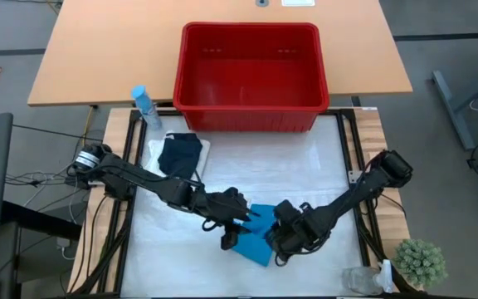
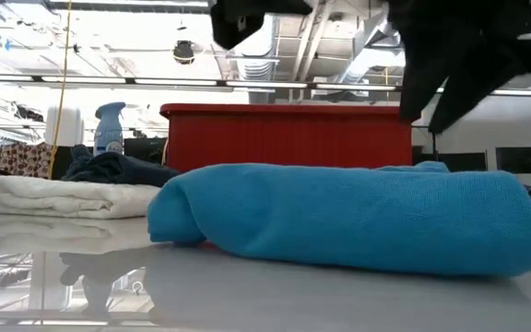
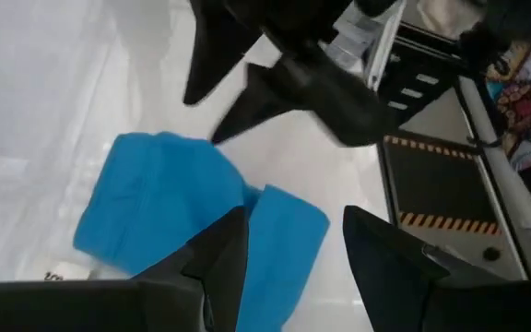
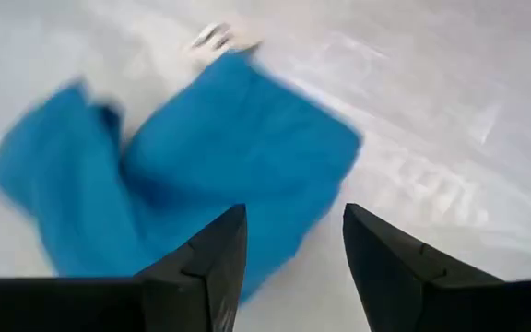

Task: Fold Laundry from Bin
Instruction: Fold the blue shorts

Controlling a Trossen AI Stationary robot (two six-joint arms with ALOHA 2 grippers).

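- Two grippers over one cloth: the left gripper (image 1: 237, 223) and the right gripper (image 1: 279, 232) hang above the blue cloth (image 1: 256, 232) near the front middle of the table (image 1: 305, 166), one on each side of it.
- Both pairs of fingers stand apart with nothing between them, as each wrist view shows; the blue cloth (image 4: 182, 175) lies free on the table, gripped by neither.
- From table height the blue cloth (image 2: 348, 217) is a rounded, loosely doubled bundle, not a flat square; I'd call the fold rough and unfinished.
- Off to the left side, the dark cloth (image 1: 180, 154) sits on top of the white cloth (image 1: 191, 163), well apart from the blue one.
- At the back, the red bin (image 1: 250, 76) shows no laundry inside from above.
- To do this step well, my judgement: come down at two free corners, not the bulky middle, so only one layer gets pinched.
- Keep both grippers level and move them together, or the cloth will twist and bunch again.
- Watch the spacing, because the two grippers are very near each other and could knock together.
- Lay the edge down onto its matching edge, then let go low over the table so the soft fabric doesn't spring back.
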